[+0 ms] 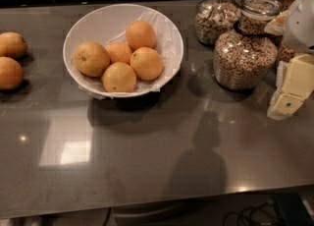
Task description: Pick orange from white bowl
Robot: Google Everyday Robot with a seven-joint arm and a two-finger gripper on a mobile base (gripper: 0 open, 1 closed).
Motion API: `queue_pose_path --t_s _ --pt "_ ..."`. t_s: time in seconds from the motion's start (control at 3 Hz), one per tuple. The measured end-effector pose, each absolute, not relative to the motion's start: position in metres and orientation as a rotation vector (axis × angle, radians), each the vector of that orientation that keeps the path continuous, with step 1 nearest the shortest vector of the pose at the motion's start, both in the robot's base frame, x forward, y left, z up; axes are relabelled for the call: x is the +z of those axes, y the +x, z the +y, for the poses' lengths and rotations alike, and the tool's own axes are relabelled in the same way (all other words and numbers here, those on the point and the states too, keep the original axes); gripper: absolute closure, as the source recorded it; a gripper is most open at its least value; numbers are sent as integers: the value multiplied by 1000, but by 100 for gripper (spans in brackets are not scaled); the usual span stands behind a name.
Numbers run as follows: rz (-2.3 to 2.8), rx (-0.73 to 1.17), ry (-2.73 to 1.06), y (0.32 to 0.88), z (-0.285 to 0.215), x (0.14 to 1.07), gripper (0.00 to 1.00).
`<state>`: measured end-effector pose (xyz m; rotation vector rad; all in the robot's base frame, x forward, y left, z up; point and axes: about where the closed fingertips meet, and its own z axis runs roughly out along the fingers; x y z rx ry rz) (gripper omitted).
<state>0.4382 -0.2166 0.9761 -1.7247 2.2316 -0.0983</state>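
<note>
On the far left of the gray counter (147,146), a loose fruit (12,44) at the back. Just in front of it, a second loose fruit (10,72), partly cut off by the edge. Both well apart from the bowl.

Next, to the right, the white bowl (98,18), big and round, with a thin paper liner (168,41) inside. Holds five round fruits.

On the left side of the bowl, the orange (91,59): the biggest one, pale and yellowish, with a small dark dot on its skin. Rests by the bowl's left wall, close against a smaller middle fruit (118,52) and a front fruit (119,77). Farther right in the bowl, a back fruit (141,34) and a right fruit (146,63), both deeper in color.

Past the bowl, low on the counter, a dark shadow (201,163).

Then two glass cereal jars: a back jar (216,21) and a bigger front jar (244,53) full of little rings.

At the far right edge, the gripper (290,90), made of pale yellow blocks, one with a tiny green dot. Hangs just beside the front jar, well apart from the bowl and the orange. Its grip is wide open. Above it, a white arm part (304,18).
</note>
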Motion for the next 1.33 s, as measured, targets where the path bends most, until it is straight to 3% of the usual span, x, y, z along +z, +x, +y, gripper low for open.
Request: queue_pose_path --t_s 0.67,1.33 --pt "2144 -94 -1729 458 -187 973 0" --pt "1862 -7 -1801 495 -92 982 0"
